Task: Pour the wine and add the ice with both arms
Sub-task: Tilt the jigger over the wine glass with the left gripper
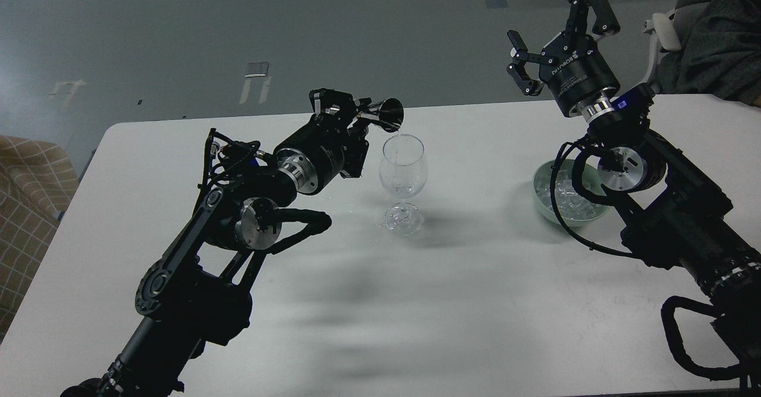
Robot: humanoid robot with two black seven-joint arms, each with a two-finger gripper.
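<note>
A clear wine glass (403, 174) stands upright at the middle of the white table (464, 290). My left gripper (348, 112) is shut on a small dark metal jigger (385, 114), tipped on its side with its mouth just above the glass's left rim. A thin clear stream of wine (399, 131) seems to fall from it; liquid in the glass is barely visible. A pale green bowl (542, 177) of ice (568, 198) sits to the right, partly hidden by my right arm. My right gripper (556, 25) is open and empty, raised above and behind the bowl.
A checked fabric seat (27, 195) stands off the table's left edge. A dark-clothed shape on a chair (713, 34) is at the far right behind the table. Grey floor lies beyond the far edge.
</note>
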